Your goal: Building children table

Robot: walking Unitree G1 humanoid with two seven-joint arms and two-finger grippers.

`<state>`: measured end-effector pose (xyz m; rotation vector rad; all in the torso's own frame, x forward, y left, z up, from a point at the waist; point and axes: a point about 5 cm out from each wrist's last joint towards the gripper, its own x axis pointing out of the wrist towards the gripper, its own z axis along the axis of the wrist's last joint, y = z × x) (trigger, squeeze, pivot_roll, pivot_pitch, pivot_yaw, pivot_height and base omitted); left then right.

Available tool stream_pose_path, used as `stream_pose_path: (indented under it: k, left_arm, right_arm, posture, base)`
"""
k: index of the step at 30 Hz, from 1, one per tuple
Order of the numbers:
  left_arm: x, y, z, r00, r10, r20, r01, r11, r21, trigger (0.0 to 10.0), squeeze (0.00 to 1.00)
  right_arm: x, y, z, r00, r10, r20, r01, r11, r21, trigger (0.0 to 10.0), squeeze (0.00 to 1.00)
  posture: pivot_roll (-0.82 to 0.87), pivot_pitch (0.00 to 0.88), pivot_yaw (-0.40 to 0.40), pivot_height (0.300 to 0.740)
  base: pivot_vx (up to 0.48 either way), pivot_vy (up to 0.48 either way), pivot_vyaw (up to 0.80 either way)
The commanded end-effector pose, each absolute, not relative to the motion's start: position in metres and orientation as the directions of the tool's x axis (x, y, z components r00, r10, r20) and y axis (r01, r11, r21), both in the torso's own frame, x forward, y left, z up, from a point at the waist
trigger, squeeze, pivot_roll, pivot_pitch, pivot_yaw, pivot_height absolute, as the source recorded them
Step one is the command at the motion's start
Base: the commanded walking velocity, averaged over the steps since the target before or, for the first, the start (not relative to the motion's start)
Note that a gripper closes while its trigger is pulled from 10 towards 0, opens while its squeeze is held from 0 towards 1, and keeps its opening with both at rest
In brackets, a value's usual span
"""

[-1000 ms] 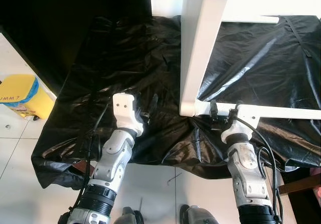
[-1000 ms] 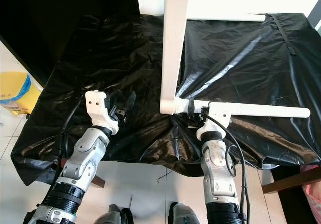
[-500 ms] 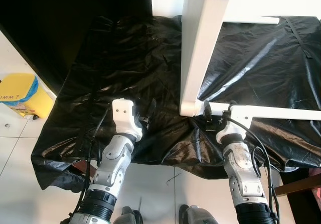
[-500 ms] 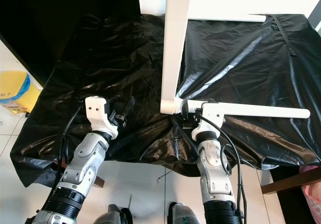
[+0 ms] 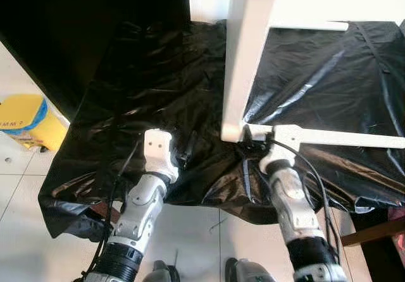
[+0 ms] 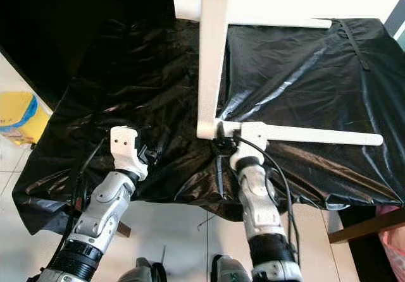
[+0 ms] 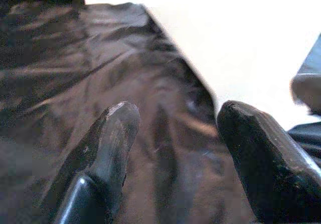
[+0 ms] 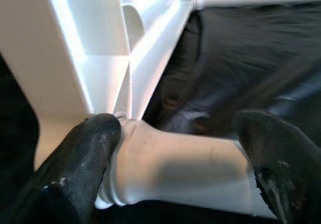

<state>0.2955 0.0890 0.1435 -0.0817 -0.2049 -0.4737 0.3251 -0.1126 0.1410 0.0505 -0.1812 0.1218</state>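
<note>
Black plastic sheeting, crumpled and glossy, draped over a low table and hanging past its near edge. Pale tiled floor below, with a yellow container standing at the robot's left beside the sheet's corner. Dark shadow across the upper left of the room; bright white surface behind the far edge.

White children's table frame resting on the sheeting, one thick leg running toward the near edge to a corner joint, a thin round white rail running off from there to the robot's right.

Right gripper at that corner joint, fingers spread apart either side of the rail's end, one touching the joint, not clamped.

Left gripper low over the sheeting, well left of the leg, fingers apart and holding nothing.
</note>
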Motion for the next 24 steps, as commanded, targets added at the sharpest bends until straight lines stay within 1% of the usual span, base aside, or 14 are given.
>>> stream_pose_path:
  k: [1,3,6,8,10,15,16,17,18,19,20,21,22,24]
  left_arm:
    - [0.288,0.082,0.141,0.789,-0.583,0.193,0.592,0.806,0.012,10.0,0.00]
    - [0.287,0.081,0.141,0.782,-0.592,0.194,0.600,0.800,0.017,10.0,0.00]
    - [0.283,0.078,0.143,0.769,-0.608,0.198,0.618,0.786,0.014,10.0,0.00]
    - [0.283,0.078,0.143,0.769,-0.608,0.198,0.618,0.786,0.014,10.0,0.00]
    - [0.280,0.077,0.143,0.763,-0.616,0.196,0.627,0.779,0.010,10.0,0.00]
    - [0.278,0.077,0.143,0.754,-0.627,0.194,0.638,0.770,0.008,10.0,0.00]
    - [0.278,0.078,0.143,0.757,-0.624,0.194,0.634,0.773,0.010,10.0,0.00]
    - [0.279,0.080,0.143,0.765,-0.613,0.196,0.625,0.781,0.003,10.0,0.00]
    - [0.279,0.080,0.143,0.765,-0.613,0.196,0.625,0.781,0.003,10.0,0.00]
    - [0.280,0.084,0.143,0.780,-0.595,0.195,0.608,0.794,-0.004,10.0,0.00]
    - [0.280,0.085,0.142,0.785,-0.589,0.193,0.601,0.799,-0.004,10.0,0.00]
    - [0.280,0.085,0.142,0.785,-0.589,0.193,0.601,0.799,-0.004,10.0,0.00]
    - [0.280,0.087,0.140,0.793,-0.579,0.186,0.593,0.805,-0.021,10.0,0.00]
    - [0.281,0.089,0.138,0.805,-0.563,0.186,0.578,0.816,-0.030,10.0,0.00]
  right_arm:
    - [0.325,-0.098,0.138,0.972,0.162,0.168,-0.171,0.984,0.043,10.0,0.00]
    - [0.327,-0.095,0.139,0.970,0.172,0.170,-0.182,0.982,0.045,10.0,0.00]
    - [0.329,-0.074,0.141,0.949,0.269,0.162,-0.280,0.959,0.045,10.0,0.00]
    - [0.329,-0.074,0.141,0.949,0.269,0.162,-0.280,0.959,0.045,10.0,0.00]
    - [0.327,-0.057,0.143,0.922,0.350,0.164,-0.361,0.932,0.041,10.0,0.00]
    - [0.325,-0.043,0.144,0.900,0.397,0.180,-0.412,0.910,0.055,10.0,0.00]
    - [0.327,-0.049,0.145,0.913,0.362,0.187,-0.377,0.924,0.056,10.0,0.00]
    - [0.329,-0.063,0.145,0.935,0.296,0.196,-0.311,0.949,0.051,10.0,0.00]
    - [0.329,-0.063,0.145,0.935,0.296,0.196,-0.311,0.949,0.051,10.0,0.00]
    - [0.332,-0.086,0.143,0.960,0.195,0.201,-0.210,0.976,0.058,10.0,0.00]
    - [0.332,-0.094,0.142,0.966,0.166,0.198,-0.182,0.981,0.067,10.0,0.00]
    - [0.332,-0.094,0.142,0.966,0.166,0.198,-0.182,0.981,0.067,10.0,0.00]
    - [0.330,-0.110,0.140,0.972,0.120,0.204,-0.134,0.989,0.057,10.0,0.00]
    - [0.327,-0.120,0.136,0.974,0.099,0.202,-0.111,0.993,0.050,10.0,0.00]
  posture:
    - [-0.06,0.152,0.044,0.740]
    - [-0.06,0.152,0.044,0.740]
    - [-0.05,0.154,0.039,0.740]
    - [-0.05,0.154,0.039,0.740]
    - [-0.05,0.155,0.038,0.740]
    - [-0.04,0.155,0.033,0.740]
    - [-0.04,0.156,0.029,0.740]
    - [-0.04,0.160,0.028,0.740]
    - [-0.04,0.160,0.028,0.740]
    - [-0.04,0.157,0.024,0.740]
    - [-0.04,0.157,0.024,0.740]
    - [-0.04,0.157,0.024,0.740]
    - [-0.04,0.154,0.024,0.740]
    - [-0.05,0.152,0.025,0.740]
  base:
    - [0.000,0.000,0.00]
    - [0.000,0.000,0.00]
    - [0.000,0.000,0.00]
    - [0.000,0.000,0.00]
    - [0.000,0.000,0.00]
    - [0.000,0.000,0.00]
    - [0.000,0.000,0.00]
    - [0.000,0.000,0.00]
    - [0.000,0.000,0.00]
    - [0.000,0.000,0.00]
    - [0.000,0.000,0.00]
    - [0.000,0.000,0.00]
    - [0.000,0.000,0.00]
    - [0.000,0.000,0.00]
